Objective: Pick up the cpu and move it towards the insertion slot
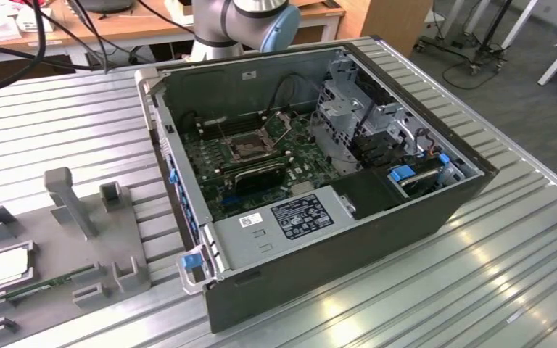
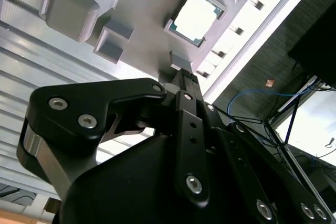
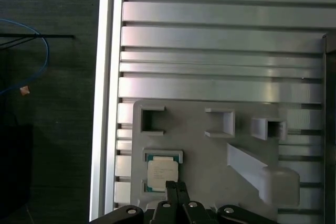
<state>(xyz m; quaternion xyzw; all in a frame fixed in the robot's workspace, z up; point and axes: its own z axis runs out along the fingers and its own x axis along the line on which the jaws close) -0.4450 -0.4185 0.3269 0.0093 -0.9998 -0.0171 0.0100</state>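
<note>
The cpu [image 3: 161,174] is a pale square chip lying flat in a recess of the grey plastic tray [image 3: 210,153]; it also shows in the second wrist view [image 2: 195,18] and near the exterior view's left edge [image 1: 8,267]. My gripper [image 3: 176,184] hangs above the tray beside the cpu, apart from it. Its two black fingers [image 2: 181,77] are pressed together with nothing between them. The insertion slot [image 1: 250,142] is a metal-framed socket on the green circuit board [image 1: 259,163] inside the open computer case, far from the gripper.
A green memory stick [image 1: 41,286] lies in the tray next to the cpu. Grey posts [image 1: 66,199] and blocks [image 3: 220,123] rise from the tray. The case walls [image 1: 356,239] and a drive cage [image 1: 356,116] ring the board. The ribbed metal table [image 3: 220,40] ends close to the tray.
</note>
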